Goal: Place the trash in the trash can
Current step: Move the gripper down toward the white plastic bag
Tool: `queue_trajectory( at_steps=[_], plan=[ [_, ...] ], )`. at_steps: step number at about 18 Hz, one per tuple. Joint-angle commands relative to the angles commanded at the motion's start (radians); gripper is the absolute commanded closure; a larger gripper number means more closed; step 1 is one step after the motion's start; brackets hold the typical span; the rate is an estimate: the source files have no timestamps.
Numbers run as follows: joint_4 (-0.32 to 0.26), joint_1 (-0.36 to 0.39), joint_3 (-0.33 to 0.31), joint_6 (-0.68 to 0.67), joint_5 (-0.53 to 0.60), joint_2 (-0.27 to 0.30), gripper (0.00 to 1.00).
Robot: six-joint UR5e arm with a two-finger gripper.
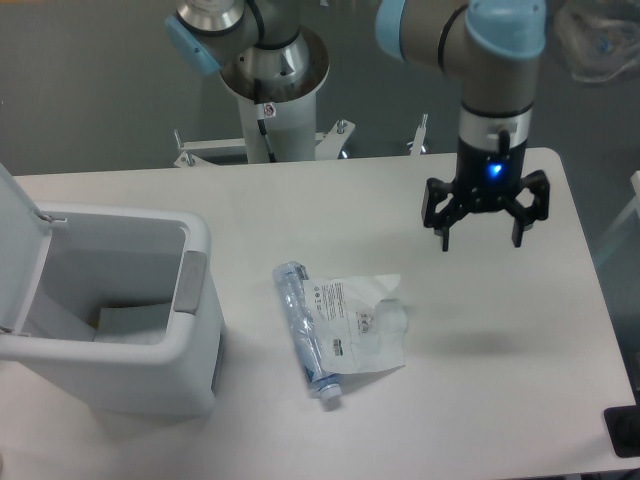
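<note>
Risk w/ gripper – fingers spread, empty, up-right of pouch – is bottle touching pouch's left edge, so one grab may drag both, dropping short of trash can further left.

A flat, crinkled clear plastic pouch with black print lies on the table's middle. A slim clear bluish bottle lies on its side along the pouch's left edge, touching it, cap end toward the front. Left of both stands the white rectangular trash can, lid open, with a grey tab on its rim.
</note>
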Motion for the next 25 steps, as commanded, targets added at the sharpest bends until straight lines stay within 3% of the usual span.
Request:
queue_trajectory(
  at_steps=[8, 25],
  plan=[
    [-0.014, -0.057, -0.032, -0.172, -0.017, -0.081, 0.0],
    [0.002, -0.129, -0.06, -0.172, -0.052, -0.18, 0.0]
  ],
)
